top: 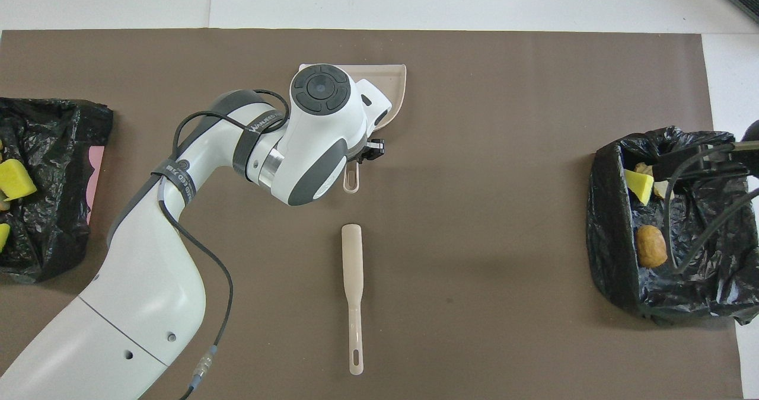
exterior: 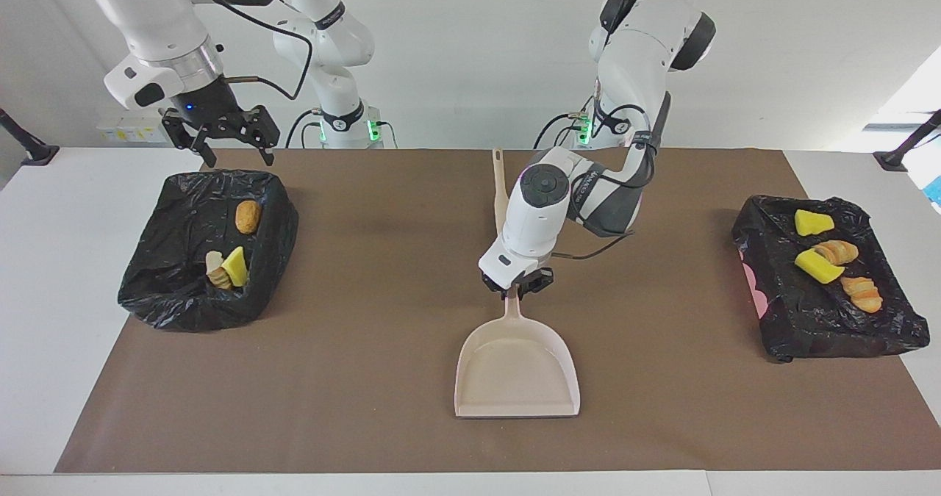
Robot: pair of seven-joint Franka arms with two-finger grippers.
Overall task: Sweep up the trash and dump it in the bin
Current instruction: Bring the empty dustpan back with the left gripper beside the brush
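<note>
Two bins (exterior: 209, 250) flank the dustpan (exterior: 517, 367) gripped by left pincer (exterior: 517, 287); right pincer (exterior: 220, 139) hangs open.

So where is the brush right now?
The brush lies alone mid-mat, nearer the robots than the dustpan, whose handle the left end effector grips.

You are looking at a robotics lab, not a home: two white arms (exterior: 632, 77) stand bolted at the top of the frame against a bare white wall. Across the middle, a white table (exterior: 59, 275) carries a plain brown mat (exterior: 367, 334), with cables and green status lights at the arm bases.
</note>
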